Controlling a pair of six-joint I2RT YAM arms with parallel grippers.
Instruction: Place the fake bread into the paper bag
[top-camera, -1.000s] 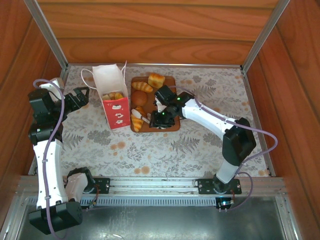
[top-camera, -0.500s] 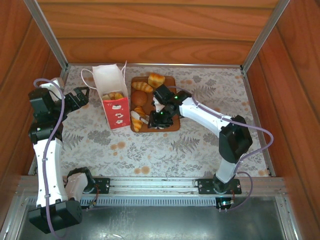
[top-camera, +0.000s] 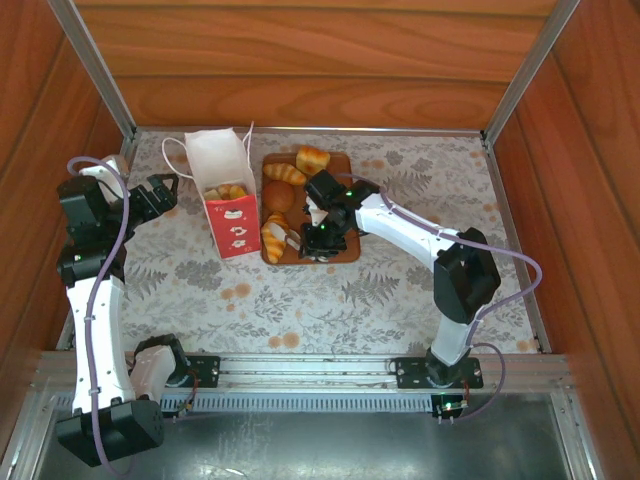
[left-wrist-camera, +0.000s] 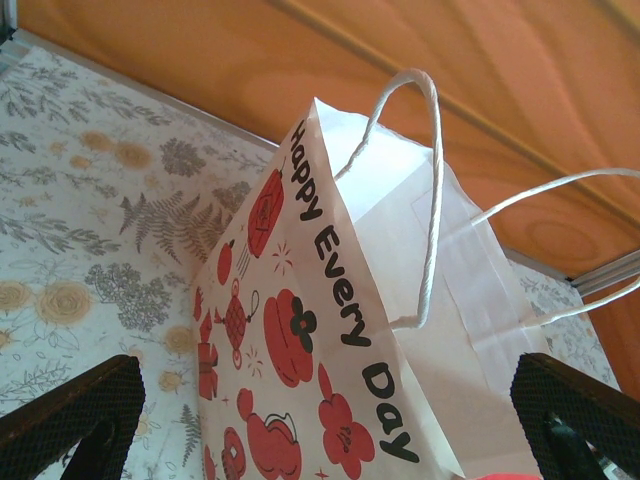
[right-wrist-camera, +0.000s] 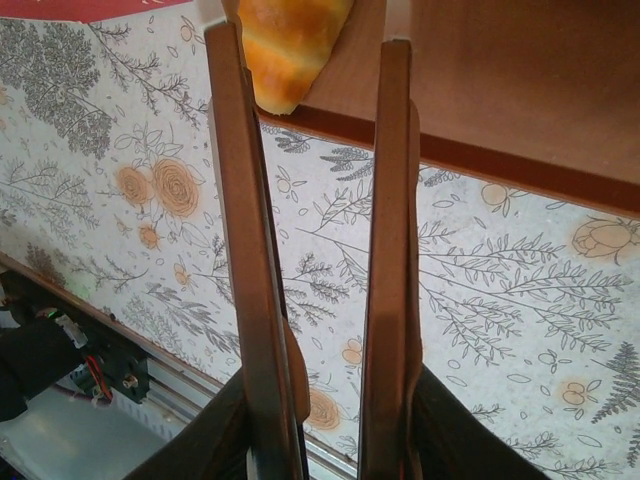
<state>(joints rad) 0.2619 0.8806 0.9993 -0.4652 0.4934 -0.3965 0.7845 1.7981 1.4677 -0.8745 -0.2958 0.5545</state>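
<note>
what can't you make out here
- How many bread pieces sit in the paper bag: too small in the top view; in the left wrist view the bag's own wall hides its inside.
- Tips of the tongs: cut off by the right wrist view's top edge, so any pinch on the roll is untellable.
- Board under the right gripper: covered by that arm in the top view.

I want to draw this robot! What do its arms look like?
The left arm and right arm are white tubes with chunky black joints. A purple cable loops along each. Tiny green lights glow on the right one. The left pincer has black, mesh-patterned fingers.
</note>
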